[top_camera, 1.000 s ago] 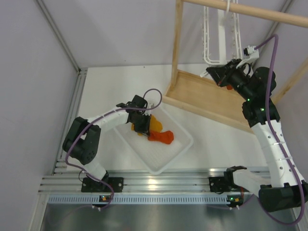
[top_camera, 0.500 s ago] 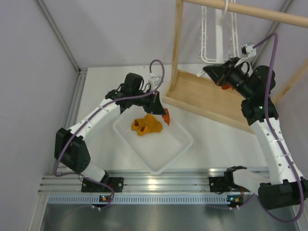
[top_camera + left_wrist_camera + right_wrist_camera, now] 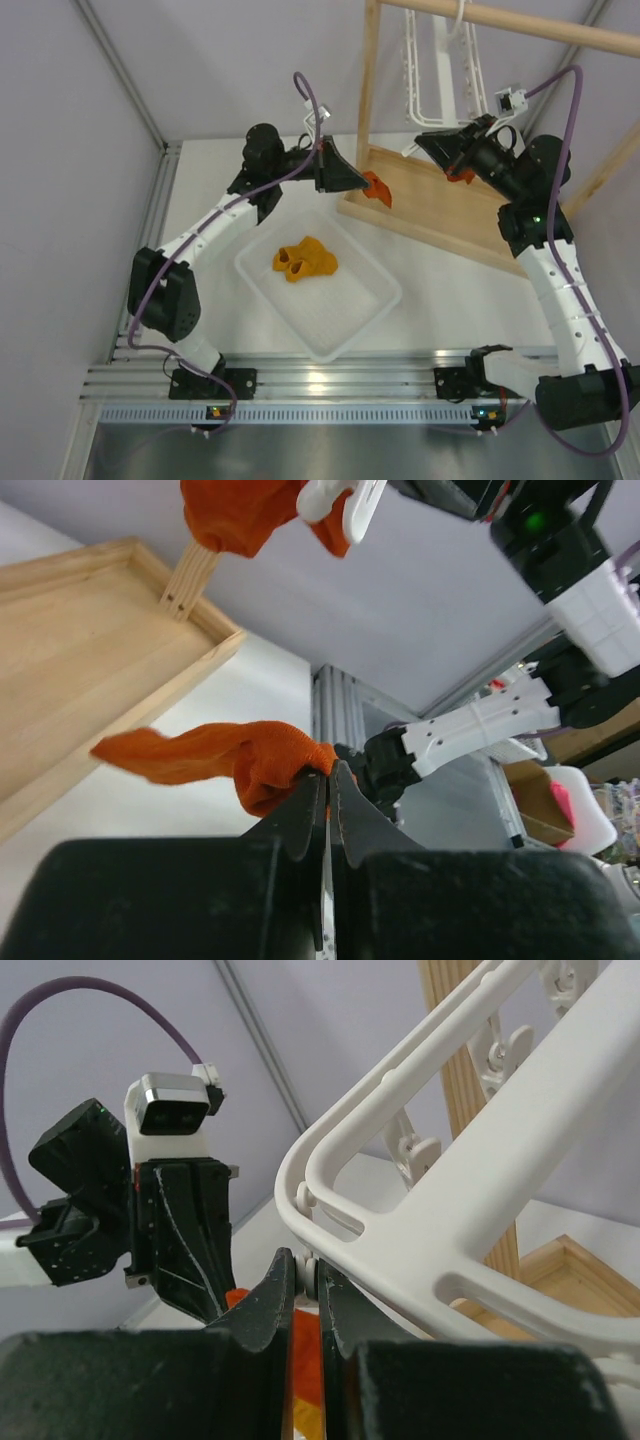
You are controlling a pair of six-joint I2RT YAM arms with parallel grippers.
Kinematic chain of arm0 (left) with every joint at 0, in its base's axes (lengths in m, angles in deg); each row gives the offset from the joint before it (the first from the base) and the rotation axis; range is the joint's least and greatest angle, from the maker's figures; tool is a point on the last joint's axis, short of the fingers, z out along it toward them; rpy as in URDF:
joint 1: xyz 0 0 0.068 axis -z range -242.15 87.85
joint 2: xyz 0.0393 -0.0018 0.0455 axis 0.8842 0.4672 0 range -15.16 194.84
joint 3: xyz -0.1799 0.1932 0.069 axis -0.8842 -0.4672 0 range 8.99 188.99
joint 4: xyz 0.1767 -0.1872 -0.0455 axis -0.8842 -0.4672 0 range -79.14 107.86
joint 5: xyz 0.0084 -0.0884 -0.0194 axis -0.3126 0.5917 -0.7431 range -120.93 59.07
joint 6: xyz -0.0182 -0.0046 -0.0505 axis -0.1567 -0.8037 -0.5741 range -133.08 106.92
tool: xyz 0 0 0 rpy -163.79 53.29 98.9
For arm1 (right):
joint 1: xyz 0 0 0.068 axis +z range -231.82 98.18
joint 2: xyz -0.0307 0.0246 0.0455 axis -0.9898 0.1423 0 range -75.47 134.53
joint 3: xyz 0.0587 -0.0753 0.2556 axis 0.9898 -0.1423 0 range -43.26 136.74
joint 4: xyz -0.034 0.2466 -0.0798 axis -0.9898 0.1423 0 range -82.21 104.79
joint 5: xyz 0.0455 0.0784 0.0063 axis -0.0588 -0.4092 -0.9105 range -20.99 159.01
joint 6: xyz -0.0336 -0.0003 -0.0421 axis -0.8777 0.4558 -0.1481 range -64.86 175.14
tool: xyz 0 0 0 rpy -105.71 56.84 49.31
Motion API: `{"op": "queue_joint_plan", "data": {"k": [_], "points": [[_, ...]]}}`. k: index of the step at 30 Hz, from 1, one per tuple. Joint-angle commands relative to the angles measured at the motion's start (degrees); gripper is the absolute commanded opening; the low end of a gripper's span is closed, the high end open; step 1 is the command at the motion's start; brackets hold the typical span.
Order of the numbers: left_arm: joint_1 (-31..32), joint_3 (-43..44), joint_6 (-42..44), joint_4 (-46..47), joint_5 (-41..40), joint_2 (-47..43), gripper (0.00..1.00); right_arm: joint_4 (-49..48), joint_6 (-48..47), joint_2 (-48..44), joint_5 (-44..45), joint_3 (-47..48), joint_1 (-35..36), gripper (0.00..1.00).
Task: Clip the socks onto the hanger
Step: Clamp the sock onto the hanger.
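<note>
The left tool [image 3: 327, 780] clamps a crumpled red-orange sock [image 3: 230, 760] that trails toward 9 o'clock; the right tool [image 3: 305, 1272] pinches the white hanger [image 3: 420, 1220].

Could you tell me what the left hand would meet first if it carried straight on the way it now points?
The left hand, shut on the held sock, would probably reach the hanging sock on its clip, beside the right hand; depth is unclear.

Narrow way to the hanger [image 3: 445, 70].
Barred leftward by wooden post [image 3: 369, 100], crowded below by right gripper [image 3: 420, 140]; seemingly open over wooden base [image 3: 430, 205].
</note>
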Motion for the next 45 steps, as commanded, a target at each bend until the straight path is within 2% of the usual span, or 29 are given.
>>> {"op": "queue_joint_plan", "data": {"k": [1,4,13,22,45], "points": [[-0.3,1.8,-19.8,29.3,2.5,4.9,0.0,-5.7,1.2,0.4,-3.0,-0.4,0.4,0.0],[-0.3,5.9,-24.6,34.2,2.2,9.0,0.0,-7.1,1.5,0.7,-3.5,-0.5,0.5,0.0],[2.0,13.7,-29.7,42.6,0.2,14.4,0.0,-8.4,1.5,1.4,-3.9,-0.4,0.6,0.0],[2.4,18.9,-30.7,43.2,-1.1,17.2,0.0,-7.6,-0.5,1.6,-4.8,0.0,0.6,0.0],[2.8,21.1,-32.9,45.0,-0.8,18.7,0.0,-10.8,0.9,3.7,-4.1,0.9,1.1,0.0]]}}
